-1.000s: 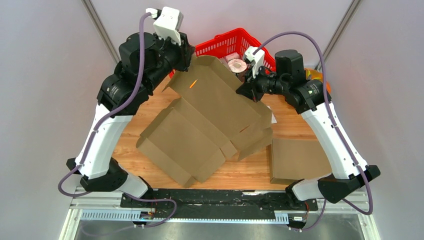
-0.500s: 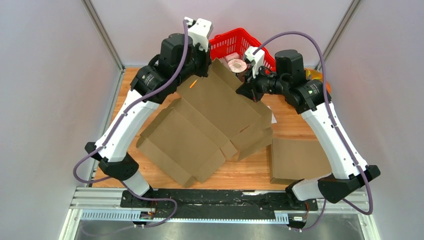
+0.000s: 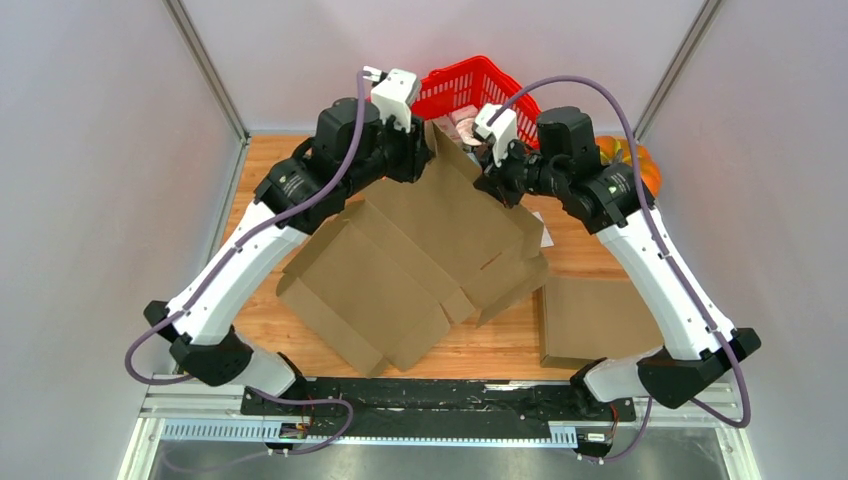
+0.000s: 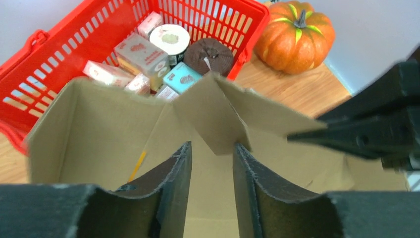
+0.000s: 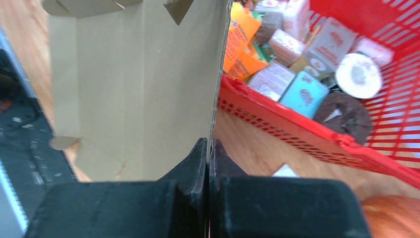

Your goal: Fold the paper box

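Inspecting the top view: the paper box (image 3: 440, 240) lies half-formed on the counter (image 3: 575, 235), its far panel (image 3: 450, 195) raised toward the red basket (image 3: 470, 85). Within the last second the left arm has come down and slightly to the right. The left end effector (image 3: 425, 160) now sits at the far-left corner of that panel. The right end effector (image 3: 492, 180) has kept its place on the far-right edge. A flat cardboard sheet (image 3: 595, 315) lies apart at the near right.

Left wrist view: the left end effector (image 4: 211, 148) is released, jaws spread. A pointed flap (image 4: 213, 114) stands just ahead of the gap; contact cannot be confirmed. The pumpkin (image 4: 294, 34) sits beyond the box, right of the basket.

Right wrist view: the right end effector (image 5: 208, 148) is clenched on the thin edge of the upright far panel, just beside the basket rim.

Assessment: with both arms now at one panel, the left appears placed to take the flap. Folding looks to be at an early stage.
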`<state>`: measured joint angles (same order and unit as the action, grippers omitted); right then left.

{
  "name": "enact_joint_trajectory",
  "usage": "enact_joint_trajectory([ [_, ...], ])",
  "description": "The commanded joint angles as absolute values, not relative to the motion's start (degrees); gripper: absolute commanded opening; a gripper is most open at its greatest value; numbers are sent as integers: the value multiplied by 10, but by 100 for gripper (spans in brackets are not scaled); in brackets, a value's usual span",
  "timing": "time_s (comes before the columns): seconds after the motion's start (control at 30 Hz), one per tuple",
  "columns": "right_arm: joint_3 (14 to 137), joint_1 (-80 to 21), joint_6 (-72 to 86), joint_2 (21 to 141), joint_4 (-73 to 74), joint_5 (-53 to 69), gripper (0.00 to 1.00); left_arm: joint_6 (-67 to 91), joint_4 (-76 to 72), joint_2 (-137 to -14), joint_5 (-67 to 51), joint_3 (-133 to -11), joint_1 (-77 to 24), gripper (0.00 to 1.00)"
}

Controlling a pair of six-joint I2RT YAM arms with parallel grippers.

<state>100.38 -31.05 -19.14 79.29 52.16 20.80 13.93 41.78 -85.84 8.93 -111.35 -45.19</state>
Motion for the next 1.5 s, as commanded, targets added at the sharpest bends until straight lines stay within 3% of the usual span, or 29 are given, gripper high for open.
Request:
enact_joint_trajectory([
  [0.0, 976, -316, -298, 757, 509, 122, 0, 120, 388, -751, 68, -1064, -454, 49],
  [0.2, 942, -316, -316, 730, 488, 44, 0, 112, 422, -618, 75, -960, -449, 57],
  [0.43, 969, -316, -299, 679, 566, 14, 0, 147, 441, -509, 77, -808, -441, 63],
  [0.67, 971, -317, -286, 578, 597, 210, 0, 152, 430, -459, 51, -766, -418, 65],
  [0.8, 1049, -317, -284, 597, 711, 342, 0, 158, 424, -450, 26, -768, -417, 65],
  [0.93, 1059, -318, -266, 597, 723, 414, 0, 157, 429, -432, 32, -766, -417, 64],
  [1.17, 1051, -319, -255, 636, 723, 343, 0, 153, 445, -396, 59, -763, -417, 65],
  [1.47, 934, -347, -281, 707, 581, 100, 0, 156, 443, -369, 105, -721, -417, 66],
])
